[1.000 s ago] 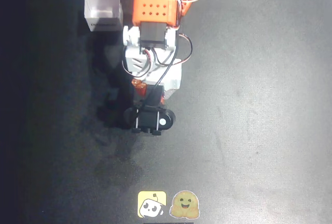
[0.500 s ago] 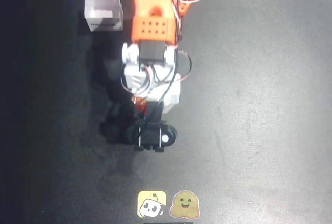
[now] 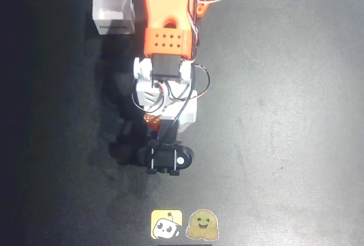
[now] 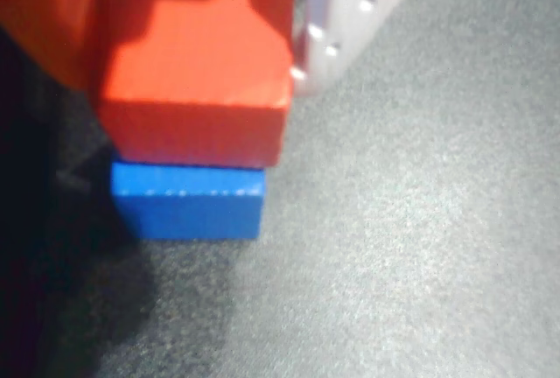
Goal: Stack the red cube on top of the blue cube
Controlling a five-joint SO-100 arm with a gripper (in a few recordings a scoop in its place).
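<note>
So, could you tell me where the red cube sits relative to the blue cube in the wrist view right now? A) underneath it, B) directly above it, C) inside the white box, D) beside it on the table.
B: in the wrist view the red cube sits right over the blue cube, its lower edge meeting the blue top, held up by the gripper; whether it rests fully is unclear.

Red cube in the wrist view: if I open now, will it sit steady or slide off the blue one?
Probably steady: the red cube has flat matte faces, so it shouldn't roll or slip easily. It looks rigid. It seems about aligned over the blue cube, though contact can't be confirmed, so a small drop is possible.
</note>
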